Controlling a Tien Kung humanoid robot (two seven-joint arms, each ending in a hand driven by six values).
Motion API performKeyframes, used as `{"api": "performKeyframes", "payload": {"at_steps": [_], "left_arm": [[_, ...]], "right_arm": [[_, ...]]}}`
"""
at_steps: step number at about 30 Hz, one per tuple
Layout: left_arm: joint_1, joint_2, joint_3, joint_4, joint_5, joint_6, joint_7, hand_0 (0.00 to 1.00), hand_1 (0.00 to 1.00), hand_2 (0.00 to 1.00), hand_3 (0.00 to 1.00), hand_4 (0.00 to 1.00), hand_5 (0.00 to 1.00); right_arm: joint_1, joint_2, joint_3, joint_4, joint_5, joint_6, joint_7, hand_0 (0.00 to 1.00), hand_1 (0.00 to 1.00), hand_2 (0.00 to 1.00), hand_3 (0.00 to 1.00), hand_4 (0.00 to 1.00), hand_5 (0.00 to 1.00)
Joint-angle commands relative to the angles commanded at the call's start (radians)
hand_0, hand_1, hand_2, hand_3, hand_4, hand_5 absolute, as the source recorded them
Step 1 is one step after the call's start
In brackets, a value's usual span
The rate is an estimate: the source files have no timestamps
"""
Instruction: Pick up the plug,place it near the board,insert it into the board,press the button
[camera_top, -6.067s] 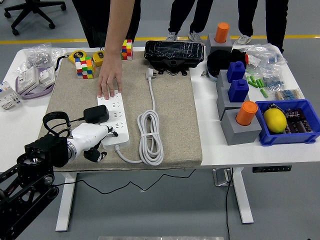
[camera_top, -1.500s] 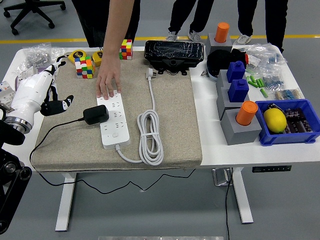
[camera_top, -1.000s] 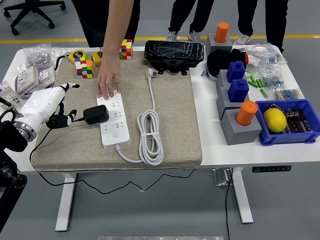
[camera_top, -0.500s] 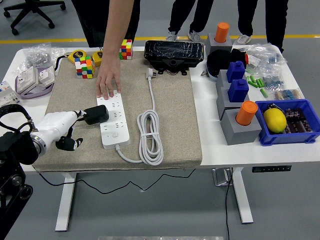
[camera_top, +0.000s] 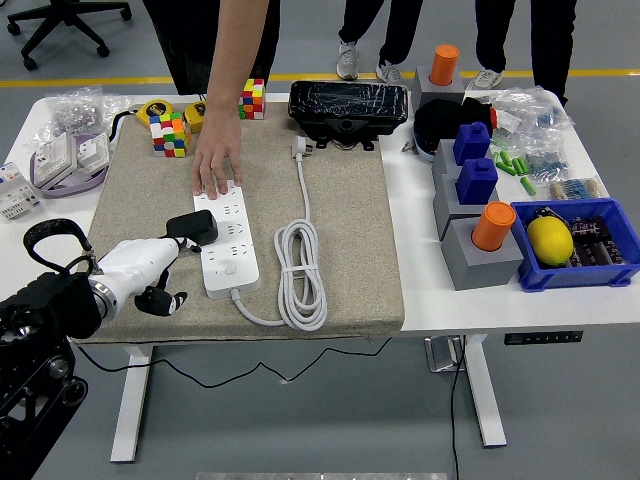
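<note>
Left hand, white-shelled with dark fingertips, reaches in from the lower left over the near-left part of the beige felt mat; its fingers point toward the black plug adapter and lie against its near side, though whether they clasp it cannot be told. The plug sits at the left edge of the white power strip, seemingly seated in a socket. From the strip's near end its white cable loops in a coil just to the right and runs to a white plug end farther back. No writing is legible on any item.

At the strip's far end a person's hand presses flat on it, the arm coming from the far side. Near the mat's far edge stand two colour cubes and a black wrapped case.

Right of the mat, on the white table, stand grey blocks with orange and blue pieces and a blue bin holding a yellow lemon-like object. Bagged parts crowd the left and far-right edges. Bare mat lies open between coil and right edge. Grey floor with a yellow line lies beyond.
</note>
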Motion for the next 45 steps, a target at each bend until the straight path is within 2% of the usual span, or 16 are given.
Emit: {"api": "performKeyframes", "payload": {"at_steps": [14, 25, 35, 45], "left_arm": [[-0.020, -0.028, 0.040, 0.044, -0.001, 0.014, -0.010, 0.174, 0.049, 0.145, 0.886, 0.663, 0.002], [-0.022, -0.022, 0.059, 0.053, -0.007, 0.006, -0.010, 0.173, 0.049, 0.146, 0.884, 0.658, 0.002], [-0.029, -0.024, 0.072, 0.070, -0.006, 0.028, -0.021, 0.172, 0.048, 0.146, 0.885, 0.655, 0.002], [-0.033, -0.029, 0.079, 0.084, -0.005, 0.024, -0.022, 0.172, 0.047, 0.145, 0.884, 0.654, 0.002]], "right_arm": [[0.000, -0.001, 0.001, 0.000, 0.000, -0.001, -0.003, 0.787, 0.714, 0.714, 0.763, 0.998, 0.998], [-0.004, -0.003, 0.000, 0.000, 0.002, -0.002, -0.005, 0.787, 0.714, 0.714, 0.763, 0.998, 0.998], [-0.003, -0.002, -0.003, 0.000, 0.005, -0.002, -0.004, 0.789, 0.715, 0.714, 0.761, 0.998, 0.998], [-0.006, -0.004, -0.004, 0.000, 0.006, -0.002, -0.005, 0.793, 0.715, 0.714, 0.761, 0.998, 0.998]]}}
